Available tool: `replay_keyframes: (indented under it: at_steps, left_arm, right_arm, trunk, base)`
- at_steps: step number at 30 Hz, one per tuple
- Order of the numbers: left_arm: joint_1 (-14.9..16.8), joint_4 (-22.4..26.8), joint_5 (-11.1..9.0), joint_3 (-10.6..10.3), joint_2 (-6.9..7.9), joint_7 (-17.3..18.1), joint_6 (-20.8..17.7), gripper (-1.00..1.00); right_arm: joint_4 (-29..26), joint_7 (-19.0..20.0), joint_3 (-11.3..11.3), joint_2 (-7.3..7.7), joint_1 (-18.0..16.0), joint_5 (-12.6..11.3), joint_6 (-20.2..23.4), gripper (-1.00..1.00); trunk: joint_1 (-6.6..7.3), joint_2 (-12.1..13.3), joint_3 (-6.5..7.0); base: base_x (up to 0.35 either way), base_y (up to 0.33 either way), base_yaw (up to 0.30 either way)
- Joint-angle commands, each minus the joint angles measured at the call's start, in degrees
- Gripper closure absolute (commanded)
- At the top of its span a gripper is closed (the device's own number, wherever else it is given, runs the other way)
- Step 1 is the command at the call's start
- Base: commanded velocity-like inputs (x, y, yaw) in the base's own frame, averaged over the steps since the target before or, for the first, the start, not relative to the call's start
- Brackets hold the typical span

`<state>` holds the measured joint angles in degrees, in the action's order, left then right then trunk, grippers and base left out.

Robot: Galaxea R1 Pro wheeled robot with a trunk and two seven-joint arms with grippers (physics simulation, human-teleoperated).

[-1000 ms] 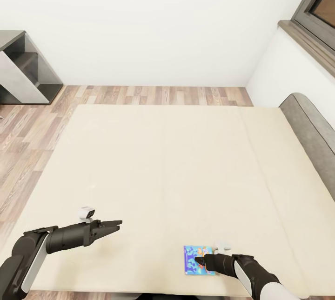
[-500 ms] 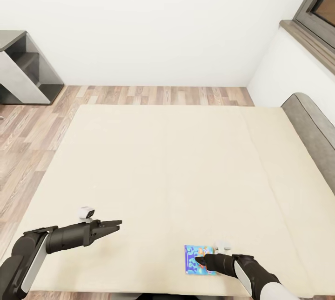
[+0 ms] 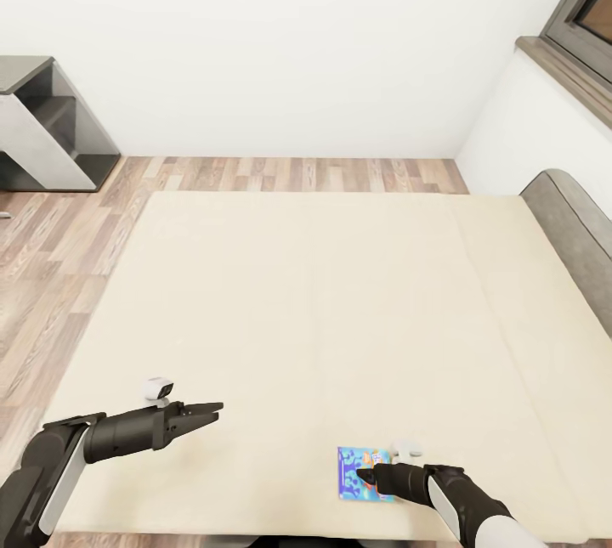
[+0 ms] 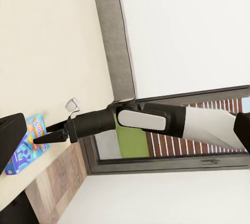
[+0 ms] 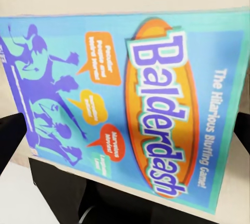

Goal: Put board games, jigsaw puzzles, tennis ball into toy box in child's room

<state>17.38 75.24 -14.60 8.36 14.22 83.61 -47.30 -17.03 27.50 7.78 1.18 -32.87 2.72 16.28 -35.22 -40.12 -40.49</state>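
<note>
Right gripper sits over the near right part of the blue board game, which lies flat on the bed close to its near edge. Right wrist view shows the "Balderdash" lid close up with dark fingers at either side, so the jaws look spread about the box, not yet clamped; cannot tell if they touch it. Left gripper hovers over the mattress well left of the game, jaws wide open, holding nothing.

Risk: box is thin and flat on soft bedding, so the fingers may fail to get under an edge and skate off the lid, or nudge it over the near edge of the bed.

Count: one board game on the bed, two grippers.
</note>
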Motion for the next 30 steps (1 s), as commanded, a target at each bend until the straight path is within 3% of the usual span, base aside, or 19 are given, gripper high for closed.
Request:
replay_keyframes:
  at_steps: [1,30]
  left_arm:
    - [0.02,-0.01,-0.08,-0.01,0.02,0.15,-0.60,-1.00]
    - [0.02,-0.01,-0.08,-0.01,0.02,0.21,-0.60,-1.00]
  right_arm:
    - [-0.11,0.34,0.48,-0.03,0.00,0.27,0.44,-1.00]
    - [-0.11,0.28,0.49,-0.09,0.00,0.27,0.35,-1.00]
  trunk:
    - [-0.01,-0.05,-0.04]
    - [-0.01,-0.05,-0.04]
  base:
    - [0.000,0.162,0.000]
    - [0.000,0.167,0.000]
